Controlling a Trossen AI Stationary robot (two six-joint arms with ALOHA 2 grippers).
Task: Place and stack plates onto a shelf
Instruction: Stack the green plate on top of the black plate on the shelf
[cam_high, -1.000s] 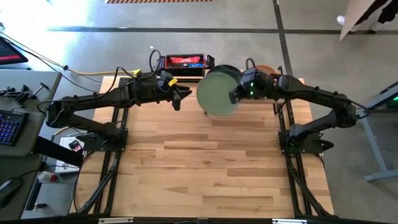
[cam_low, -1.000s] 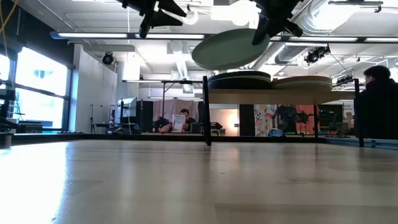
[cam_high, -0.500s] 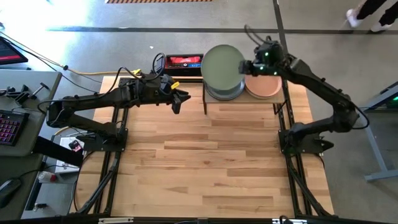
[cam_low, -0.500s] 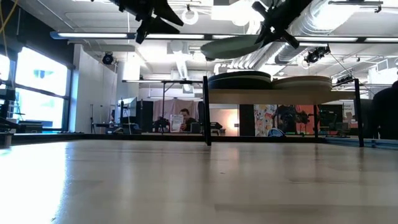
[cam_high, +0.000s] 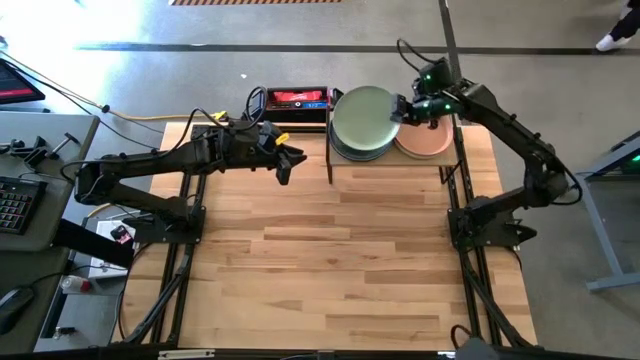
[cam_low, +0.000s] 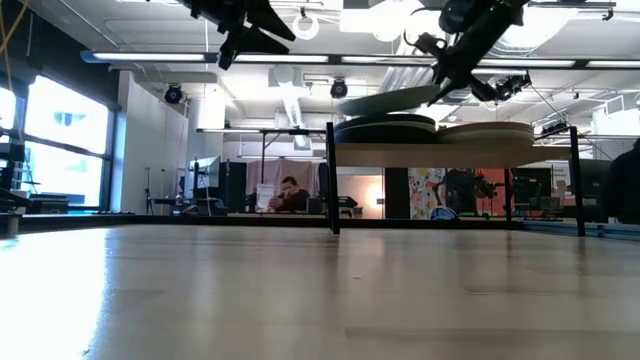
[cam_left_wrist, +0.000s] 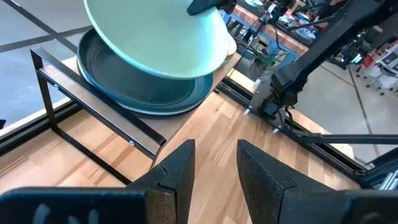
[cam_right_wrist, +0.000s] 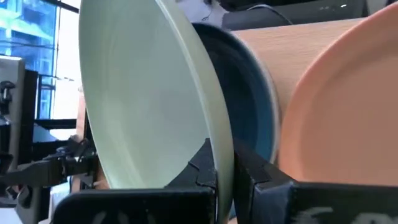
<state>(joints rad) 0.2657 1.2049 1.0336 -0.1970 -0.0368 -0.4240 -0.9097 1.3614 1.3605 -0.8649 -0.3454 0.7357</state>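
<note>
At the far edge of the table (cam_high: 330, 250), the shelf (cam_low: 455, 148) stands on thin black posts and carries two piles of plates side by side. The right claw (cam_high: 403, 109) is above the shelf, between the two piles, and it is closed on the rim of a pale green plate (cam_high: 361, 113). In the right wrist view the two dark fingers (cam_right_wrist: 208, 163) pinch this rim from both sides. The plate hangs over the dark stack (cam_low: 385, 128) on the left half of the shelf. It is tilted: in the low view the held edge is higher and the other edge comes down close to the dark plates. I cannot tell if that low edge touches them or not. In the left wrist view the pale green plate covers only the upper part of the dark stack, so much of the top dark plate's inside shows under it.

Just beside the dark stack, on the right half of the shelf, lies a peach plate (cam_high: 424, 141), flat on the board and partly under the right arm.

The left claw (cam_high: 283, 160) hangs in the air to the left of the shelf, well apart from the plates. Its fingers (cam_left_wrist: 177, 171) stand slightly apart with a narrow gap between them and they hold nothing.
</note>
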